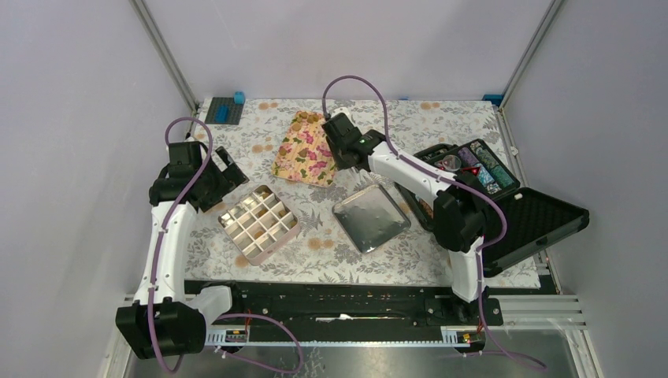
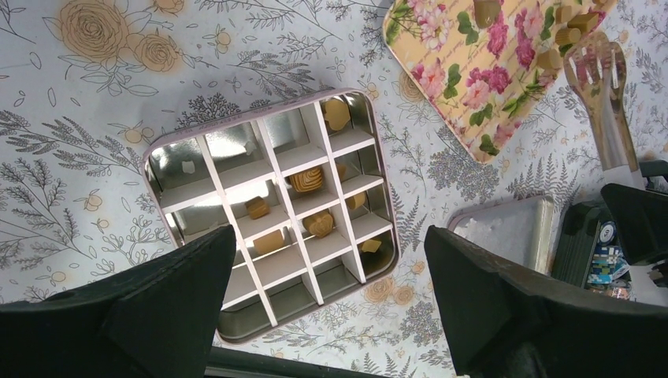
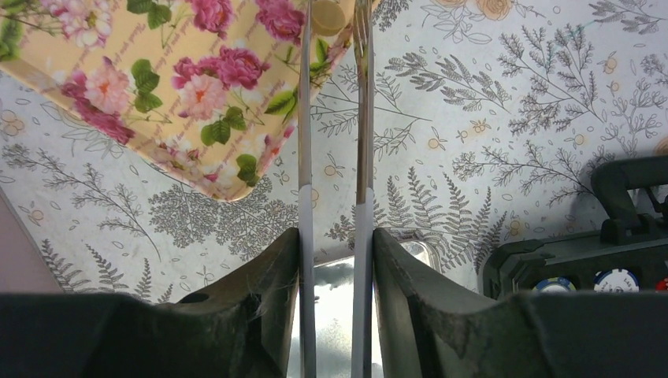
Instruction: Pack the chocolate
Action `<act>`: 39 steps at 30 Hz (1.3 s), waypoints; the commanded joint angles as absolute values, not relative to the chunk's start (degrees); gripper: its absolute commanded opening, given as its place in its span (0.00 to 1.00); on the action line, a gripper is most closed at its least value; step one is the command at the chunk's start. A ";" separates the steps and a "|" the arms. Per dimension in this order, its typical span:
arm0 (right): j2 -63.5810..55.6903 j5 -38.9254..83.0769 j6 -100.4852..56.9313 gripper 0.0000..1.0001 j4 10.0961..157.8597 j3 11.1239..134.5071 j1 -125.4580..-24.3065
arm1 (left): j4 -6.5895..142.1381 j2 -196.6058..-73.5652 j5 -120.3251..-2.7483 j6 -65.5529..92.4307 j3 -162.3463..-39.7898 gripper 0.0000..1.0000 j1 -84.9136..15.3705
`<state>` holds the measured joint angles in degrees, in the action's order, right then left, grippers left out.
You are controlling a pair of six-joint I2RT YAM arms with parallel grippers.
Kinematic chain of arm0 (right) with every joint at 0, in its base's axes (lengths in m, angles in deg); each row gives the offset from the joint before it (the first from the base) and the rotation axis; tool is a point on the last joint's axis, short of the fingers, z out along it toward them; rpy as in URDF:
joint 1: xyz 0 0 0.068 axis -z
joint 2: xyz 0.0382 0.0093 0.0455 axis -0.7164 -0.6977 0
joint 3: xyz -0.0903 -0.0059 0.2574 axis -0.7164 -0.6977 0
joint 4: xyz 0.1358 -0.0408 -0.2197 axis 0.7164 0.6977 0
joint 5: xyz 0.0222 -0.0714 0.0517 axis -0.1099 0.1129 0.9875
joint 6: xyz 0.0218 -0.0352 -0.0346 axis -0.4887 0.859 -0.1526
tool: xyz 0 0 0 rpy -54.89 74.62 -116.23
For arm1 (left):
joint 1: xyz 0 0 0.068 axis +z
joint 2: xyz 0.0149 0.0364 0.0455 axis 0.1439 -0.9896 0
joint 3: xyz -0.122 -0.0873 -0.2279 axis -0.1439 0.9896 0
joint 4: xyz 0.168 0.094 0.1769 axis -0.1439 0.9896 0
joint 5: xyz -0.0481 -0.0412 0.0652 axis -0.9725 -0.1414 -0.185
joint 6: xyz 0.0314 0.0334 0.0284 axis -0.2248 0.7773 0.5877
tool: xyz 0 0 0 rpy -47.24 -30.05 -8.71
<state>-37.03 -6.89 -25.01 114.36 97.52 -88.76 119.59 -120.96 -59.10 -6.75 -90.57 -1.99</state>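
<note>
Now — left gripper (image 2: pixel 329 248): jaws wide apart, above divided tin (image 2: pixel 244 120)
Right gripper (image 3: pixel 335 244): clamped on tongs (image 3: pixel 306 118) — tips at floral tray (image 3: pixel 197 79)

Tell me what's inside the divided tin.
Several chocolates lie one per cell; the tin's other visible cells show bare metal. One finger of the left pincer covers a corner, so those cells cannot be seen.
</note>
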 commanded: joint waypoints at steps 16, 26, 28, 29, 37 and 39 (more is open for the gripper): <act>-42.13 -6.32 -23.09 0.50 114.35 101.80 -88.48 | 117.52 -121.14 -59.50 -6.09 -91.61 0.99 -1.68; -41.86 -3.05 -23.48 0.48 114.42 101.73 -88.54 | 117.67 -120.94 -59.73 -6.18 -91.78 0.99 -1.72; -42.10 -3.13 -23.41 0.48 114.46 101.81 -88.52 | 117.89 -120.88 -59.82 -6.27 -91.83 0.99 -1.70; -42.34 -3.22 -23.32 0.48 114.43 101.97 -88.48 | 117.91 -120.81 -59.82 -6.33 -91.86 0.99 -1.68; -42.07 -3.07 -23.39 0.45 114.44 101.76 -88.52 | 118.53 -120.25 -59.19 -6.31 -91.90 0.99 -1.68; -41.70 -2.93 -23.50 0.38 114.47 101.56 -88.48 | 118.49 -120.03 -59.25 -6.40 -91.83 0.99 -1.69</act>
<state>-42.11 -3.39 -23.69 114.82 99.33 -88.76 119.57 -121.35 -59.12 -6.73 -90.57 -1.99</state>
